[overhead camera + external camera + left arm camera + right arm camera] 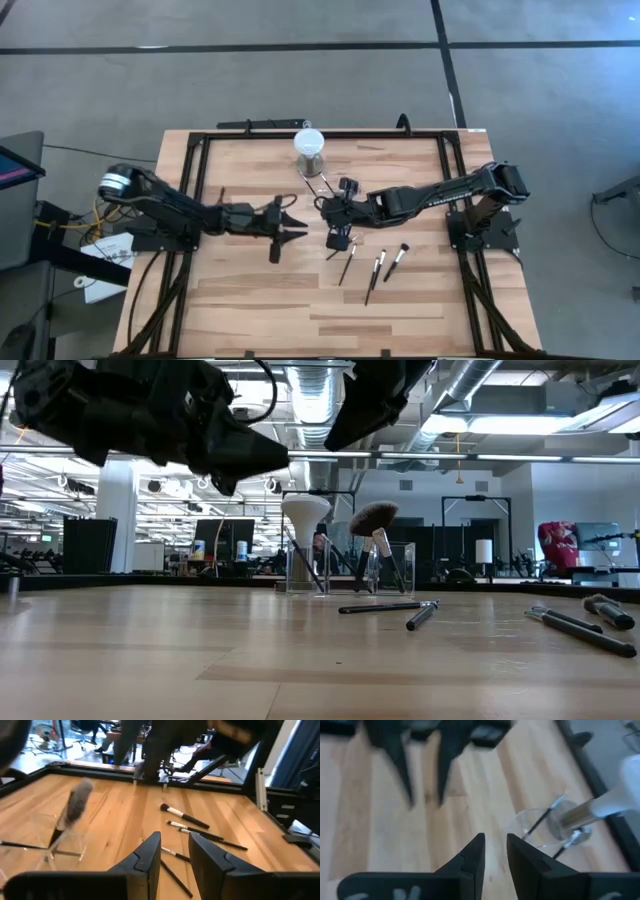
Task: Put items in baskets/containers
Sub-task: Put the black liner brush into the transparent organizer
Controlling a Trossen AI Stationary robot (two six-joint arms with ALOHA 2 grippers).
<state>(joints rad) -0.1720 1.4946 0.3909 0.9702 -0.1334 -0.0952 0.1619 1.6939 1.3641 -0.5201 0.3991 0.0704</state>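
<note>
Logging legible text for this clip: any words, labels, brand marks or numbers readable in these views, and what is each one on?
None can be read.
Makeup brushes on the table: no print visible on the handles.
Clear container: no label seen.
Left gripper and right gripper: plain dark, no markings legible.
Room screens and equipment behind the table in the low view: too small and blurred to read.

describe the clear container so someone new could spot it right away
Start at the wooden table in the high view and go to its far edge, near the middle of the black frame rail. The clear container stands there, just beyond the right gripper. It is see-through, and it holds upright brushes, including a white-handled brush; the loose brushes lie flat nearer the front.
</note>
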